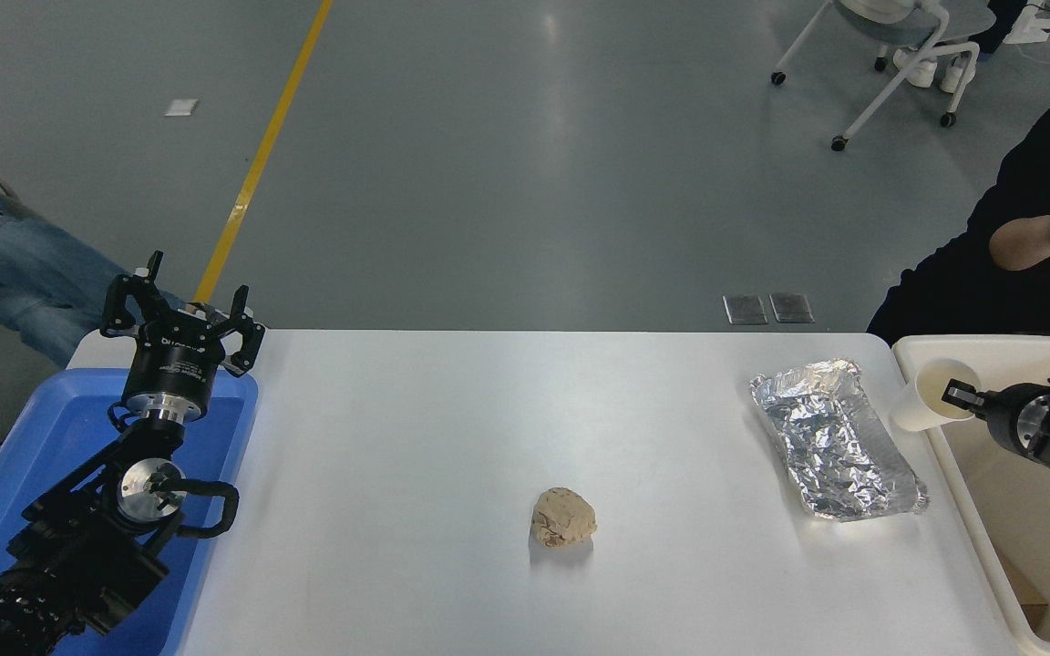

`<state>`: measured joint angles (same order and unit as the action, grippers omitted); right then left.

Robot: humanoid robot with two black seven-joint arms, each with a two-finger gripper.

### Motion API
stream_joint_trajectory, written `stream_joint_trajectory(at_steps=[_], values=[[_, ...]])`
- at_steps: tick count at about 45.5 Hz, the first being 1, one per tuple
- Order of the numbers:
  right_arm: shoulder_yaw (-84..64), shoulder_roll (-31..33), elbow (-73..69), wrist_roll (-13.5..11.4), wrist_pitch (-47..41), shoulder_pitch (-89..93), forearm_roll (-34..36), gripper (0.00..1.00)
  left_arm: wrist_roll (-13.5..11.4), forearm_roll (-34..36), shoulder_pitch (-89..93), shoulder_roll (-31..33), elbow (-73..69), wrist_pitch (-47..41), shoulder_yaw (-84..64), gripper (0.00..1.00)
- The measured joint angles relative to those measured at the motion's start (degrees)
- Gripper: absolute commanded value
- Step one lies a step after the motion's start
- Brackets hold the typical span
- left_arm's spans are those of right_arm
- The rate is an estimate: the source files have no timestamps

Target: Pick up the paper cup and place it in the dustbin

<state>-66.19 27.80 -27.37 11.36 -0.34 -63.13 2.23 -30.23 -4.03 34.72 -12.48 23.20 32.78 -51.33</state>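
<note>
The cream-white paper cup (924, 403) hangs tilted at the left rim of the cream-beige dustbin (990, 345), at the table's right end. My right gripper (956, 398) comes in from the right edge over the dustbin and is shut on the cup's rim. The cup's open mouth faces up and to the right. My left gripper (180, 308) is open and empty, parked at the far left above the blue tray.
A crinkled silver foil tray (830, 439) lies flat on the table just left of the cup. A crumpled brown paper ball (564, 517) sits near the middle front. A blue tray (42, 437) is at the left edge. A person in black sits at the far right.
</note>
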Motion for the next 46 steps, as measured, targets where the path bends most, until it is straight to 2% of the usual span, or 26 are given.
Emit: stream_joint_trajectory(at_steps=[35,46], values=[[-3.5,11.4,-6.5,0.3,-8.5,-28.0,-10.0,0.00,0.0,0.0,0.0,0.0,0.0,0.0,0.0,0.99],[-6.1,13.0,-7.6,0.0,-9.6,-32.5,-11.4,0.00,0.0,0.0,0.0,0.0,0.0,0.0,0.0,0.99]])
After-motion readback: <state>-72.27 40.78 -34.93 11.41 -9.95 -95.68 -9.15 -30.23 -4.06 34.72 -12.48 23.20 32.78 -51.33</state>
